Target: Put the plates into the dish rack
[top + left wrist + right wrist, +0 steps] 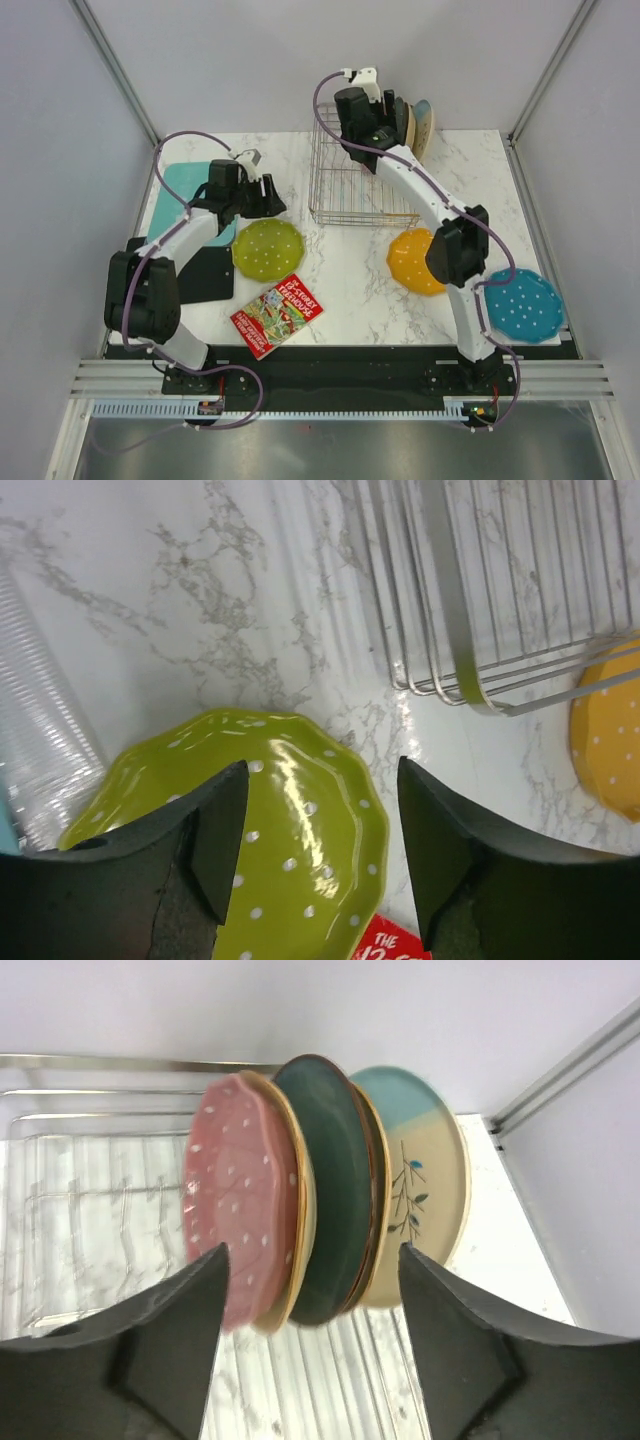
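A lime green dotted plate [267,248] lies flat on the table left of centre. My left gripper [262,197] is open just behind it; in the left wrist view the plate [290,820] lies between and below the fingers. An orange plate [411,260] lies near the rack's front right corner, partly under my right arm. A blue plate [524,305] lies at the right edge. The wire dish rack [352,180] stands at the back centre. A pink plate [240,1210] stands upright in it beside other plates. My right gripper [385,125] is open above them.
A dark green plate [330,1195] and a cream and blue plate [420,1180] stand in the rack next to the pink one. A teal board [185,192] and a black mat [205,272] lie at the left. A red booklet [277,315] lies at the front.
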